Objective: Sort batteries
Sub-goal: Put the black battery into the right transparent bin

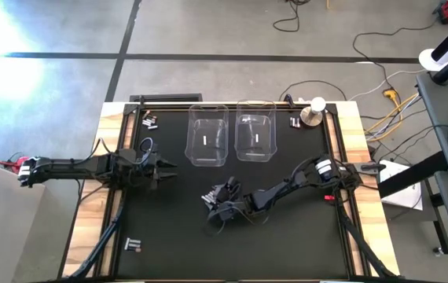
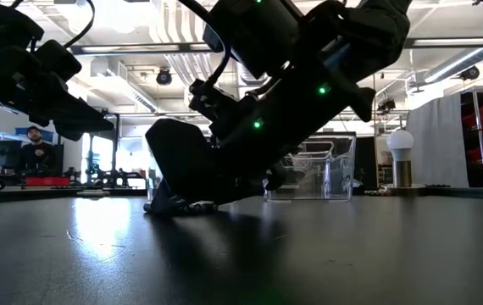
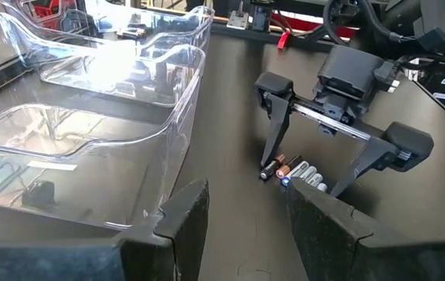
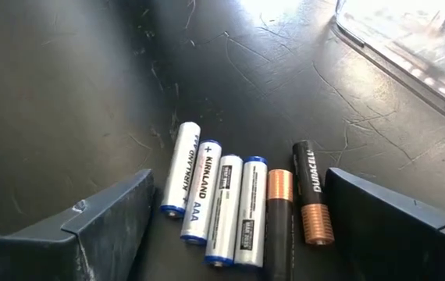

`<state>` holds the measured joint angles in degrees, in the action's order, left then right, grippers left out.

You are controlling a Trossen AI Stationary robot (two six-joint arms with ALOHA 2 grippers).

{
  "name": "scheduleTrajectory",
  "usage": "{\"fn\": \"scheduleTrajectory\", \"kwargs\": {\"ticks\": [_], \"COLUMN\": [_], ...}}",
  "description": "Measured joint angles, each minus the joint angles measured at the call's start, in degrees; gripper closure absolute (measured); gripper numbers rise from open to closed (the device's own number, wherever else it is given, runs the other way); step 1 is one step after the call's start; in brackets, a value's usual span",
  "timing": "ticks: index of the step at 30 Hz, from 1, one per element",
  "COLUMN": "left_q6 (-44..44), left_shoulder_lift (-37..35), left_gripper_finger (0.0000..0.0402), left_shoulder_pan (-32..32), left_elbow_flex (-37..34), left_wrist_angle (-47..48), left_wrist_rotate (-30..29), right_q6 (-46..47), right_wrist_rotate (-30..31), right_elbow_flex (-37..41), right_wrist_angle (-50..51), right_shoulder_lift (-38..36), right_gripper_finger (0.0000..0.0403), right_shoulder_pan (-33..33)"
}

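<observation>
— Straddling what, exactly, that right gripper (image 4: 234, 226)?

— A row of AAA batteries (image 4: 242, 211) on the black mat (image 1: 287, 236): its fingers (image 4: 90, 226) are spread wide, one on each side of the row, holding nothing. Four white Kirkland cells (image 4: 211, 195) lie side by side, and next to them two dark Duracell cells (image 4: 311, 195) with copper ends.

— Anything crowding it?

— Just beyond the fingers stands a clear plastic bin (image 1: 208, 135), a second clear bin (image 1: 255, 134) beside it; each has a small white label on it.

— And farther out?

— The left gripper (image 1: 161, 167) hovers off to the side, near the first bin, fingers partly apart and empty. More loose batteries (image 1: 150, 122) lie by one far mat corner, another few (image 1: 134, 246) by a near corner. A white-bulbed lamp (image 1: 313, 110) stands past the second bin.
</observation>
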<state>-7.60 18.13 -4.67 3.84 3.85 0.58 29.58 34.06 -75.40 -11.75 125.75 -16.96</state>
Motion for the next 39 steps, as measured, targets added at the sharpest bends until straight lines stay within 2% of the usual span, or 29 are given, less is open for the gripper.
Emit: {"fn": "scheduleTrajectory", "kwargs": {"ticks": [12, 21, 26, 31, 36, 39], "left_q6": [0.0, 0.0, 0.0, 0.0, 0.6, 1.6], "left_shoulder_lift": [0.0, 0.2, 0.4, 0.5, 0.5, 0.5], "left_gripper_finger": [0.0246, 0.0246, 0.0246, 0.0246, 0.0246, 0.0246], "left_shoulder_pan": [0.0, 0.0, 0.0, 0.0, 0.0, 0.0], "left_elbow_flex": [0.0, 0.0, 0.0, 0.0, 0.0, 0.0], "left_wrist_angle": [0.0, -0.1, -0.2, -0.4, -0.8, -1.0], "left_wrist_rotate": [0.0, 0.0, 0.0, 0.0, 0.0, 0.0], "right_q6": [0.5, 0.6, 1.2, 3.0, -4.9, -9.8], "right_wrist_rotate": [0.0, 0.8, 3.9, 1.4, -2.0, -2.4], "right_elbow_flex": [-1.2, -4.8, -2.4, -0.5, -0.5, -1.3], "right_wrist_angle": [0.9, 12.0, 18.3, 17.9, 11.2, 10.7], "right_shoulder_lift": [-0.7, -5.5, -9.6, -10.4, -10.3, -9.6], "right_gripper_finger": [0.0035, 0.0035, 0.0035, 0.0035, 0.0035, 0.0035], "right_shoulder_pan": [0.0, 0.1, 0.4, 1.3, -0.4, -1.4]}}
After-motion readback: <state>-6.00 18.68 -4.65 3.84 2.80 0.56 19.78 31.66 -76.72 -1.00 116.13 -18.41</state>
